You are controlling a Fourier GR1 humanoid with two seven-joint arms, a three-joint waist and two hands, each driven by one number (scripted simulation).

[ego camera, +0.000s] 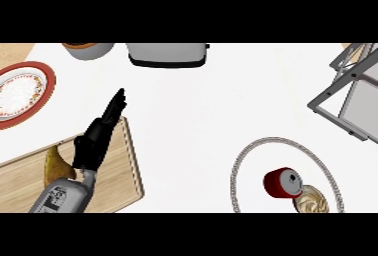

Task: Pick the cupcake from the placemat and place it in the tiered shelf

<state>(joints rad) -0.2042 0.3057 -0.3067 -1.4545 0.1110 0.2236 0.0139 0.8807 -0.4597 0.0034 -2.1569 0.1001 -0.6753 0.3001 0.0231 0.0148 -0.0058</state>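
The tiered shelf [363, 100] is standing far right of your left hand's [100, 135] fingers [116, 102], open for loading. The placemat [258, 160] is lying right of them and lower. Those fingers are lying straight, pressed together, gripping nothing; you're likely parking that hand clear. The cupcake [279, 184] is sitting on the placemat, well apart. Your right hand isn't showing.

Your cupcake [311, 201] sits upright, I think, tan swirled frosting up, near the lower right rim of the round pale placemat [258, 160]. The grey-framed tiered shelf [362, 102] stands well apart, top right.
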